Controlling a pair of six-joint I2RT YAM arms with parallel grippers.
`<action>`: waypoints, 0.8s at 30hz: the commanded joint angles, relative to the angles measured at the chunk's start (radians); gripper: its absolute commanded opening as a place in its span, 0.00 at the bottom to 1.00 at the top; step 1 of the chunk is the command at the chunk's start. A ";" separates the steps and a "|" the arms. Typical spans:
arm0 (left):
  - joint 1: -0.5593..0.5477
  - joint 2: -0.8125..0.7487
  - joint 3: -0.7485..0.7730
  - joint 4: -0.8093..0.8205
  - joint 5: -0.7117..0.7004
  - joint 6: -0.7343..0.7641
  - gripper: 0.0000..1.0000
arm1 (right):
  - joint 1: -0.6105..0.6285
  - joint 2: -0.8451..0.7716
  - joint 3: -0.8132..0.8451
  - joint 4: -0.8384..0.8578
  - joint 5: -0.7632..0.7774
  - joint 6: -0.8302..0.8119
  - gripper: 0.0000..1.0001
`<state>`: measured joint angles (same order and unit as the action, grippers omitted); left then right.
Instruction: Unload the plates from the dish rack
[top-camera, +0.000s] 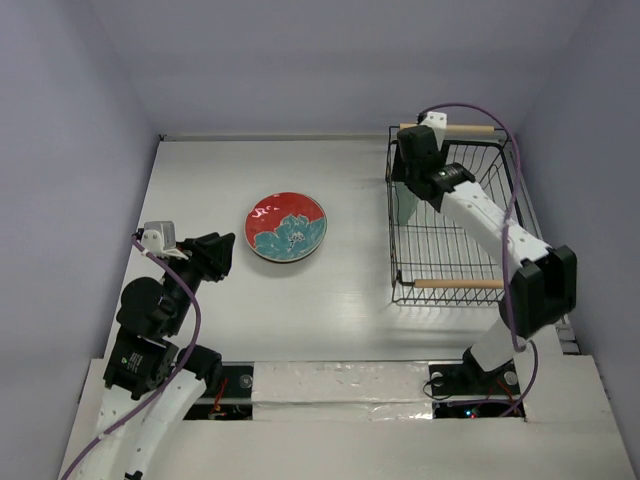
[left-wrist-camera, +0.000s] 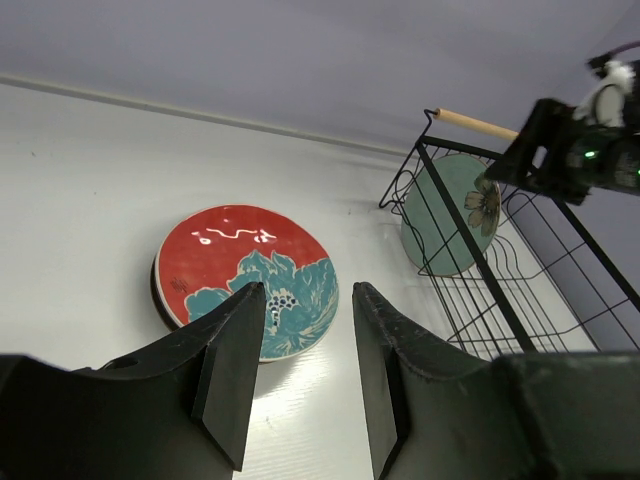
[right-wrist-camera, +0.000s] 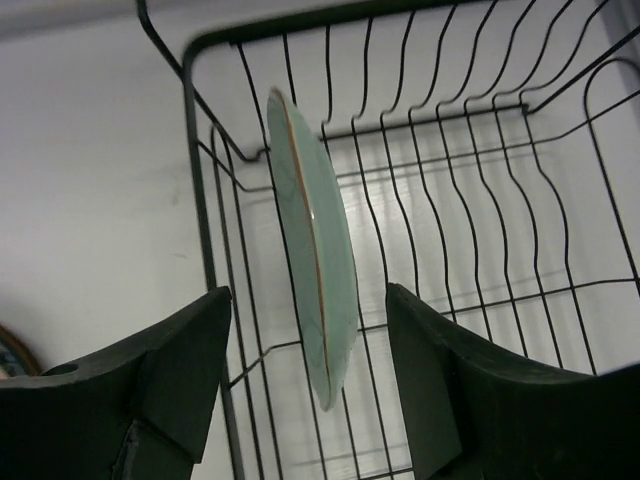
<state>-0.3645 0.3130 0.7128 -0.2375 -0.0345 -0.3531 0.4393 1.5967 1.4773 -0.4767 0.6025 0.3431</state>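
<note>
A red plate with teal flowers (top-camera: 286, 226) (left-wrist-camera: 245, 272) lies flat on the table, left of the black wire dish rack (top-camera: 458, 285) (left-wrist-camera: 470, 250). A pale green plate (right-wrist-camera: 318, 268) (left-wrist-camera: 452, 212) stands on edge against the rack's left wall. My right gripper (right-wrist-camera: 305, 300) reaches down into the rack and is open. Its fingers straddle the green plate's rim, with a gap on each side. My left gripper (left-wrist-camera: 308, 292) (top-camera: 222, 250) hovers open and empty near the red plate's near edge, pointing toward it.
The rack has two light wooden handles, one far (top-camera: 450, 128) and one near (top-camera: 460, 284). Its wire floor (right-wrist-camera: 480, 240) to the right of the green plate holds nothing. Grey walls close in the table at the back and on both sides.
</note>
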 joint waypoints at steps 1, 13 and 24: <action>0.006 -0.006 0.004 0.030 0.004 -0.001 0.37 | -0.024 0.068 0.083 -0.080 0.002 -0.052 0.68; 0.006 -0.009 0.002 0.033 0.010 -0.001 0.38 | -0.045 0.160 0.126 -0.097 0.092 -0.096 0.13; 0.015 -0.006 0.002 0.037 0.016 -0.003 0.38 | -0.036 0.043 0.228 -0.143 0.177 -0.174 0.00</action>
<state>-0.3576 0.3111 0.7128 -0.2371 -0.0296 -0.3534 0.4015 1.7737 1.5894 -0.6693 0.6563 0.2047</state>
